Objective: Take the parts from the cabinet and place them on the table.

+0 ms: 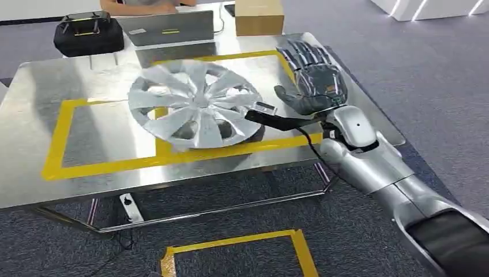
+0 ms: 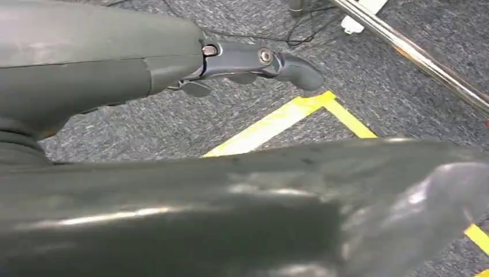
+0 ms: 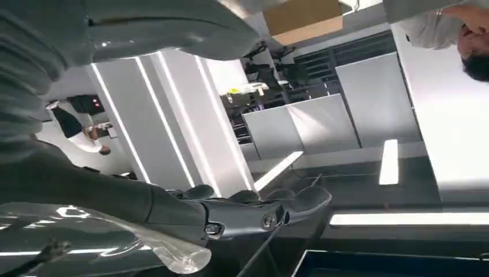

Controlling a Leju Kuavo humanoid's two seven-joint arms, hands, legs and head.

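A silver wheel cover point(image 1: 195, 104) is tilted on the steel table point(image 1: 34, 173), a little right of the table's middle. It rests across the yellow tape point(image 1: 57, 138) that marks rectangles on the tabletop, and its edge at 6 o'clock covers one tape line.

The right hand point(image 1: 311, 81) is at 3 o'clock from the wheel cover, above the right part of the table. The fingers point(image 1: 303, 55) are stretched out and apart, pointing toward 12 o'clock, and the thumb points toward the wheel cover. The hand holds nothing. It is near the wheel cover, but I cannot tell whether the thumb touches the rim. A small black camera bar on the wrist reaches toward the cover's edge.

In the left wrist view the left hand point(image 2: 254, 60) hangs above grey carpet with yellow tape on it. One dark finger point(image 2: 288, 66) is stretched out, the others are hidden, so I cannot tell if this hand is wide or closed.

At the far edge of the table, at 12 o'clock, there is a grey laptop point(image 1: 167, 29). A black bag point(image 1: 87, 34) is at 11 o'clock and a cardboard box point(image 1: 259, 16) at 1 o'clock. A person point(image 1: 144, 4) sits behind the laptop.

On the carpet in front of the table, at 6 o'clock, is another yellow tape frame point(image 1: 242, 245).
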